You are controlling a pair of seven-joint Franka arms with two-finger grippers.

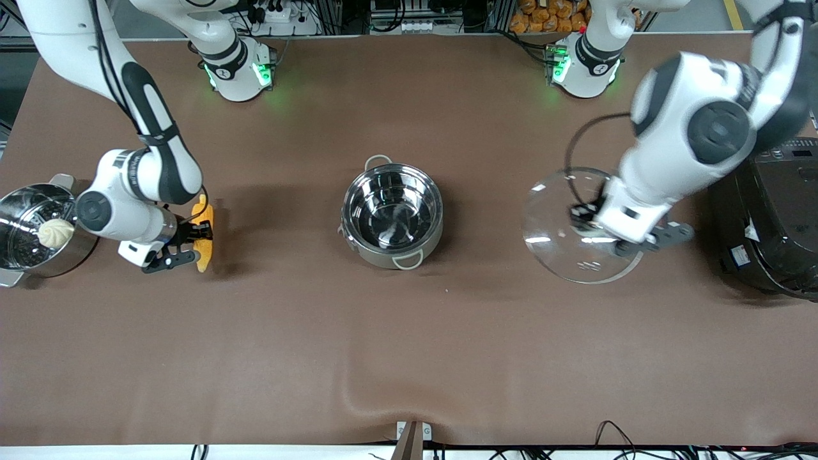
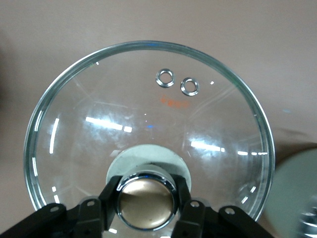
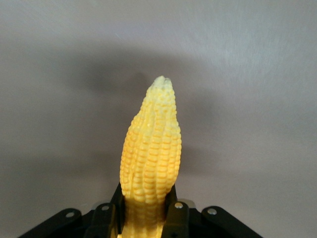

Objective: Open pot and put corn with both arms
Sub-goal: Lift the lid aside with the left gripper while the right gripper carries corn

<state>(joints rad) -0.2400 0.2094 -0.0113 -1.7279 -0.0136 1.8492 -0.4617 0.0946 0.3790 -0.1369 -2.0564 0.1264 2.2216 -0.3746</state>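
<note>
The shiny steel pot stands open in the middle of the table, its smooth inside bare. My left gripper is shut on the metal knob of the glass lid, holding it over the table between the pot and the rice cooker. In the left wrist view the lid fills the frame. My right gripper is shut on the yellow corn, over the table between the steamer pot and the pot. In the right wrist view the corn points away from the fingers.
A steel steamer pot with a white bun stands at the right arm's end. A large black rice cooker stands at the left arm's end. The brown cloth has a wrinkle near the front edge.
</note>
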